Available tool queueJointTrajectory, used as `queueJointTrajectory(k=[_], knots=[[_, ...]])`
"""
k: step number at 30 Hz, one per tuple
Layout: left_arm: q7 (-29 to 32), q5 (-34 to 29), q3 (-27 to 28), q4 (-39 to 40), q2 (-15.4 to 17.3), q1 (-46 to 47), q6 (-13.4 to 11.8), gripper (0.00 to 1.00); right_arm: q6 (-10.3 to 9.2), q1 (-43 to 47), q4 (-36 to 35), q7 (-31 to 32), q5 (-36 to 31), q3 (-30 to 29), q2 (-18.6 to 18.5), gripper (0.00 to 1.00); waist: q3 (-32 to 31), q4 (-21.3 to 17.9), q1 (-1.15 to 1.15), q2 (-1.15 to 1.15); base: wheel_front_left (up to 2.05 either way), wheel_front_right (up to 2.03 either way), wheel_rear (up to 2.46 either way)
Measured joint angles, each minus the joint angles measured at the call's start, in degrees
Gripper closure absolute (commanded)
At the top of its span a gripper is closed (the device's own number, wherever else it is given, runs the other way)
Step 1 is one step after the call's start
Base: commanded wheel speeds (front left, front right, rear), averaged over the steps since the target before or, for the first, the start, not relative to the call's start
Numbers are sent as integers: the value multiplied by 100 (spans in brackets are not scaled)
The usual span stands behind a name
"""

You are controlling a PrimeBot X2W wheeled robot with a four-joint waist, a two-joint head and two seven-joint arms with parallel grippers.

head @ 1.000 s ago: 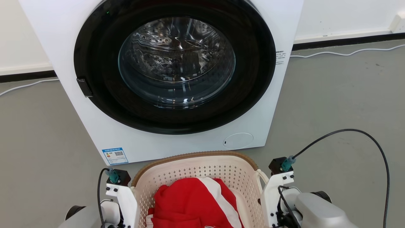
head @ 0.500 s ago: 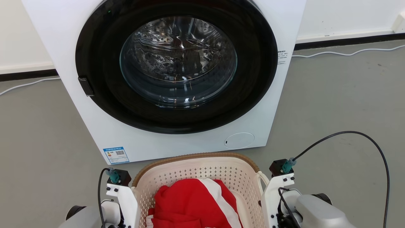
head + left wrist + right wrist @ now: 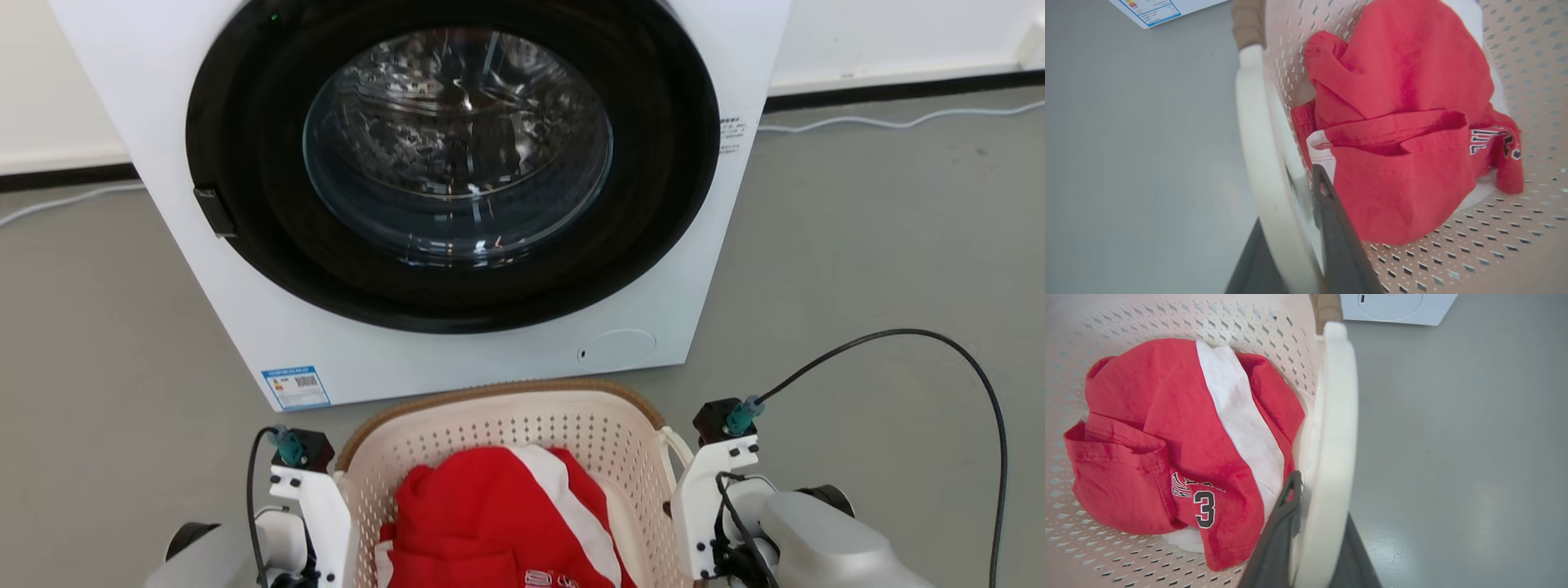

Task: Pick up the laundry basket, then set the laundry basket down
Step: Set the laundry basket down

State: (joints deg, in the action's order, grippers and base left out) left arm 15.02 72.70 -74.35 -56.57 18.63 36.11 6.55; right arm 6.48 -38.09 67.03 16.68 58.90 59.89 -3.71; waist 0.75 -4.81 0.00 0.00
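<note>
At 6 o'clock, near the washing machine [image 3: 490,355], the laundry basket [image 3: 506,389] was clamped at its 9 and 3 o'clock handles by left gripper [image 3: 1290,200] and right gripper [image 3: 1321,498], likely to keep it level.

washer: big white washing machine [image 3: 147,106], round dark door [image 3: 245,269] shut, shiny drum [image 3: 457,131] behind the glass | sticker: blue sticker [image 3: 295,387] low on its front | floor: grey floor [image 3: 857,261], thin white cord [image 3: 865,122] near the wall [image 3: 898,33] | clothes: crumpled red and white shirt [image 3: 482,523] with a 3 [image 3: 1204,509] on it
</note>
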Motion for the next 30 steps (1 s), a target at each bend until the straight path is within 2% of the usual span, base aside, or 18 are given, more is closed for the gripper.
queueJointTrajectory(k=[14,27,30], knots=[[-486,-211,8,-51,122,675,0,100,0,-557,12,-822,20,91,12,100,979,120,0,0,0,0,0],[-1087,-454,31,-321,27,1180,1,100,1,-927,151,-1642,0,110,32,100,2015,322,0,0,0,0,0],[-1406,-523,31,-423,-52,1367,1,100,1,-1122,232,-1951,-43,111,31,100,2351,408,0,0,0,0,0]])
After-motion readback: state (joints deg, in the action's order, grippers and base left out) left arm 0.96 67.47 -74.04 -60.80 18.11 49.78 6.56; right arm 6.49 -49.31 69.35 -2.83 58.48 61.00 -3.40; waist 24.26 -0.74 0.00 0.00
